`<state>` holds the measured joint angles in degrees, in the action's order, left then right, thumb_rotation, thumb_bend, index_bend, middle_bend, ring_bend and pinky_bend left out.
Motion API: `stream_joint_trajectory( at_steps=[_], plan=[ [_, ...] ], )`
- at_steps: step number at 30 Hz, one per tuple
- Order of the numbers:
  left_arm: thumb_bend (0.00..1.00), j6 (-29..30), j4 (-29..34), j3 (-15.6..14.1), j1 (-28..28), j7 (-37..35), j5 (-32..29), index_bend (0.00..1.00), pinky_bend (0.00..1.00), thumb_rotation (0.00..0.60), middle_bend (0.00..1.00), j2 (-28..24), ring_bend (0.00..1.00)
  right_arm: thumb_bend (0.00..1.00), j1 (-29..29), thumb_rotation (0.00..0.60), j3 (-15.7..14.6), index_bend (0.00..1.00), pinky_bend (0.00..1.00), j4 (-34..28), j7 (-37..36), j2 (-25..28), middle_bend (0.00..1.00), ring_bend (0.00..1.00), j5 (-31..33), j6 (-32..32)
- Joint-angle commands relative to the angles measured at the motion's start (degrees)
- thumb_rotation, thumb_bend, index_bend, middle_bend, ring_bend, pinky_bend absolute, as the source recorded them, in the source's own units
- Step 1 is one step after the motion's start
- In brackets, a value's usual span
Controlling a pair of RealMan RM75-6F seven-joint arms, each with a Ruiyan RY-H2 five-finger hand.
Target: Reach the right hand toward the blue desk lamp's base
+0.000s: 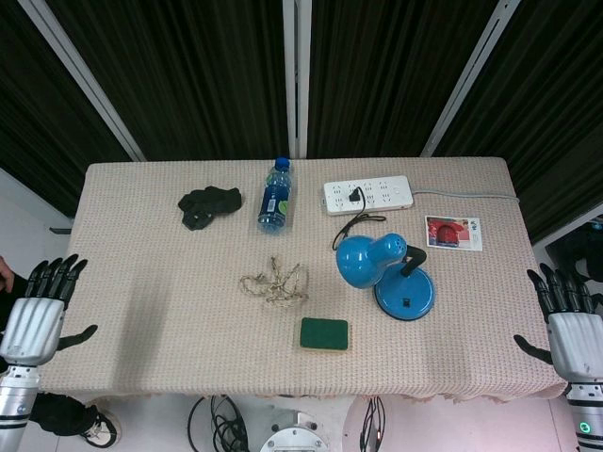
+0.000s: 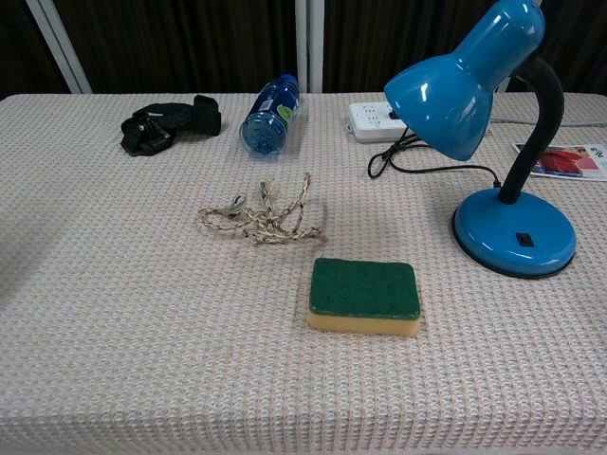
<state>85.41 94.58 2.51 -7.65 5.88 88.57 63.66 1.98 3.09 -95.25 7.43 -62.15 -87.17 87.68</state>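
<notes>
The blue desk lamp stands right of the table's middle, its round base [image 1: 407, 295] [image 2: 515, 232] flat on the cloth and its shade [image 1: 366, 259] [image 2: 455, 78] bent toward the left. A black cord runs from it back to the power strip. My right hand [image 1: 568, 320] hangs off the table's right edge, fingers spread and empty, well to the right of the base. At the left edge my left hand [image 1: 40, 309] is likewise spread and holds nothing. Neither hand appears in the chest view.
A green sponge [image 1: 324, 333] [image 2: 365, 296] lies near the front, a tangle of rope [image 1: 275, 282] [image 2: 261, 215] left of the lamp. Further back lie a blue bottle [image 1: 274, 196] [image 2: 269, 116], a black strap [image 1: 209, 205] [image 2: 168, 123], a white power strip [image 1: 368, 195] and a red card [image 1: 453, 233].
</notes>
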Motion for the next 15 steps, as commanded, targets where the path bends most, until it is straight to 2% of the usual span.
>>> stream_joint_trajectory(
  at_steps=[1,15],
  plan=[
    [0.05,0.1,0.1,0.0,0.1,0.1,0.0,0.01,0.00,0.600,0.01,0.0,0.00,0.03,0.1,0.600,0.0,0.00,0.00,0.3,-0.3,-0.2,0.00,0.00,0.1,-0.3],
    [0.05,0.5,1.4,0.0,0.1,1.1,0.3,0.01,0.00,0.600,0.01,-0.4,0.00,0.03,-0.2,0.600,-0.1,0.00,0.00,0.6,-1.6,0.2,0.00,0.00,-0.6,0.5]
  ],
)
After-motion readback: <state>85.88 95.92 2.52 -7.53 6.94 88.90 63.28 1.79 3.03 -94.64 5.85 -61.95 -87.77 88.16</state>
